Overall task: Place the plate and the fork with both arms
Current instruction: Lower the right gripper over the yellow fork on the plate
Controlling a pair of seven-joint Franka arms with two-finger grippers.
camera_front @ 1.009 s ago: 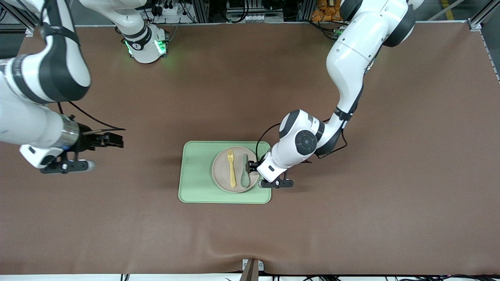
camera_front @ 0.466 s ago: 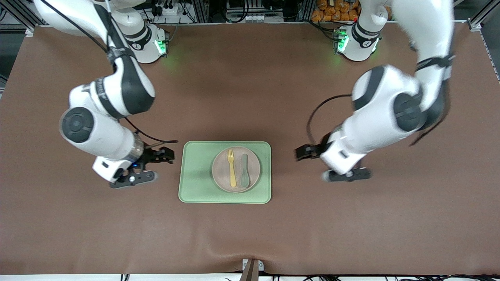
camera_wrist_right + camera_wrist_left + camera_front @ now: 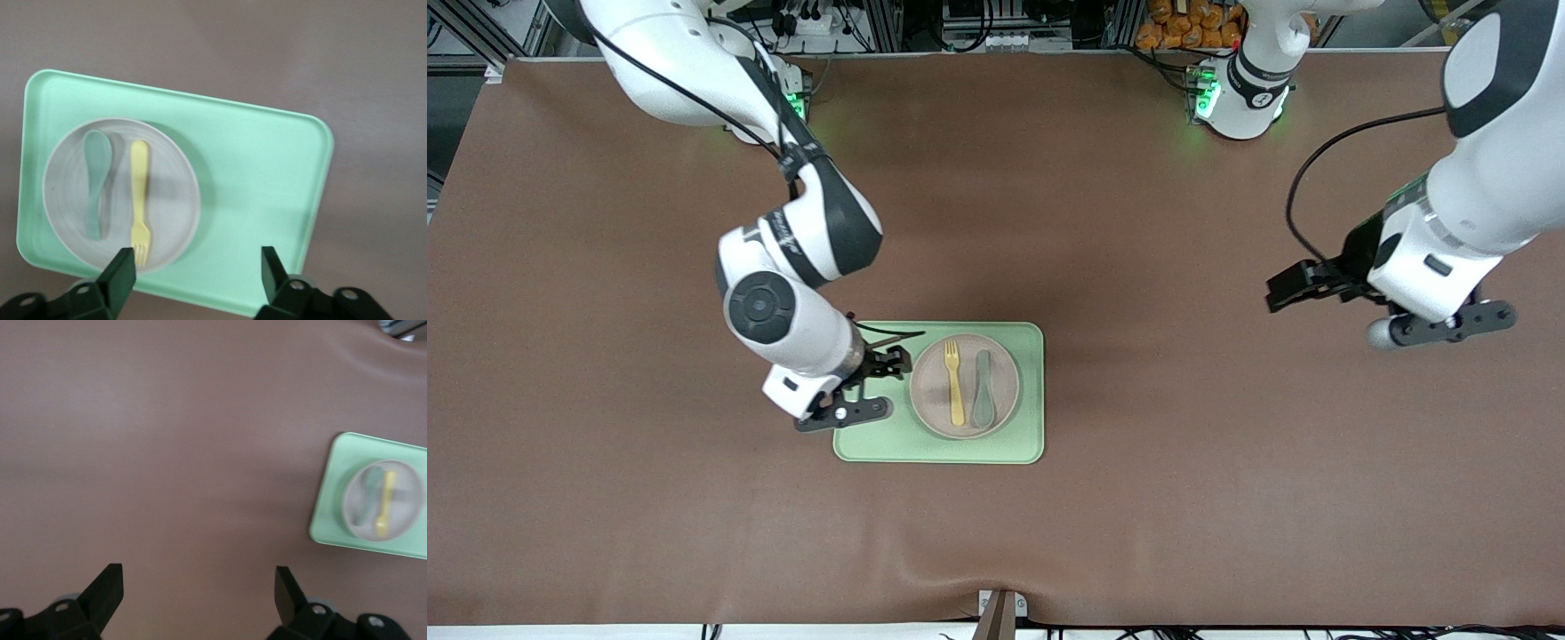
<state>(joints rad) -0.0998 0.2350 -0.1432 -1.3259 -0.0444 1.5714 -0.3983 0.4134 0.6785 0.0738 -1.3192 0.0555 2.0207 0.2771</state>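
The pale plate lies on a light-green tray, with the yellow fork resting on it. My right gripper hangs open over the tray, beside the plate's rim on the right arm's side. In the right wrist view the fork, plate and tray show past my open right gripper, which holds nothing. My left gripper is open and empty over bare table toward the left arm's end. The left wrist view shows that gripper over brown mat, with the tray and plate far off.
A grey-green spoon lies on the plate beside the fork, on its left-arm side. The brown mat covers the whole table. The arm bases stand along the edge farthest from the front camera.
The right arm has swung in from its end of the table to the tray's edge. The left arm has pulled away from the plate toward its own end, leaving the spoon on the plate.
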